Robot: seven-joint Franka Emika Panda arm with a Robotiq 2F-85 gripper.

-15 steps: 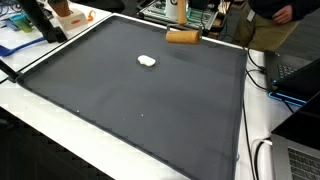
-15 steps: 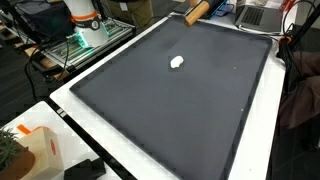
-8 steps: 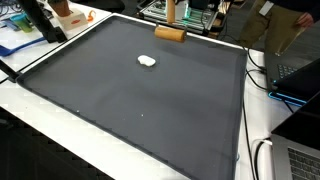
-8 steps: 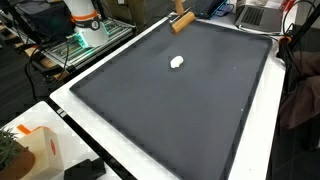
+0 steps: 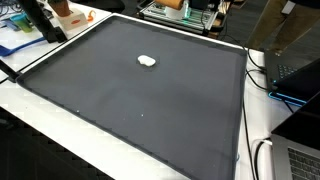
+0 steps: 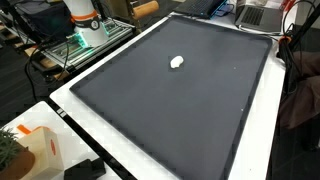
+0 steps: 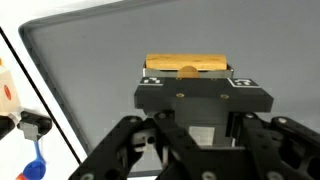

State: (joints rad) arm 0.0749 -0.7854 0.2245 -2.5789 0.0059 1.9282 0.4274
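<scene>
In the wrist view my gripper (image 7: 187,76) is shut on a tan wooden roller (image 7: 187,66) that lies crosswise just past the black gripper body; the fingertips are hidden behind it. In one exterior view only a sliver of the roller (image 5: 170,4) (image 6: 147,8) shows at the top edge; the other shows most of it. It is above the dark grey mat (image 5: 150,100) (image 6: 190,100). A small white object (image 5: 147,60) (image 6: 177,62) lies alone on the mat, well away from the gripper.
A pale box (image 5: 65,12) and a blue utensil (image 5: 15,35) sit past one corner of the mat. Laptops (image 5: 300,160) (image 6: 260,15) and cables flank it. The robot base (image 6: 85,20) stands on a rack. A person (image 5: 290,20) stands nearby.
The wooden roller, held in the gripper, has travelled up and sideways above the mat, almost leaving one exterior view. The white object has stayed put.
</scene>
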